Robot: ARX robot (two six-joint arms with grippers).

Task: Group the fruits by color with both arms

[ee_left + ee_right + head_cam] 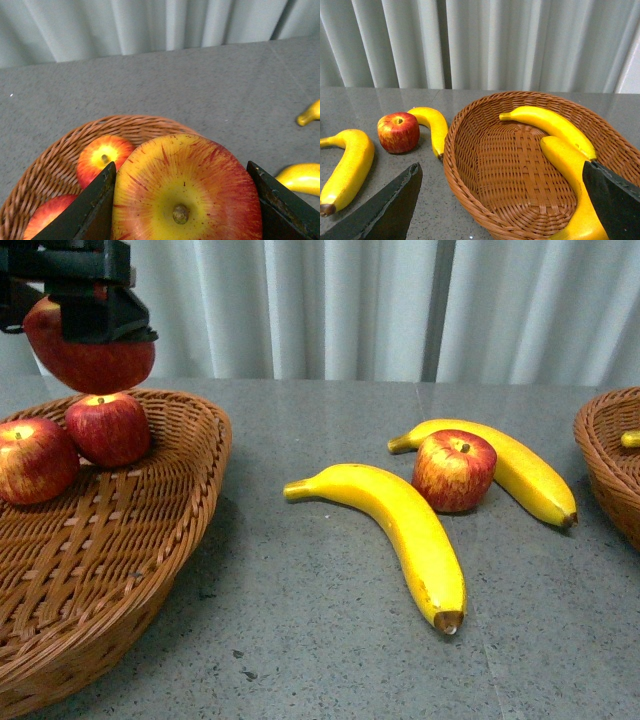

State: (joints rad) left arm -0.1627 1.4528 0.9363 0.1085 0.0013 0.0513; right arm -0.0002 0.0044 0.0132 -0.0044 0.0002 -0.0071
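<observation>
Red apple [185, 190] (clamped) inside left gripper [181, 172]

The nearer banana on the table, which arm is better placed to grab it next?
Right. The right gripper is open and empty by the banana basket; the left gripper holds an apple over the other basket.

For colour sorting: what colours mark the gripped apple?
The apple is yellow, streaked red; left wrist view.

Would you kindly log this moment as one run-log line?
left hand shut on held apple over apple basket | right hand open over banana basket | table: two bananas, lone apple
</observation>
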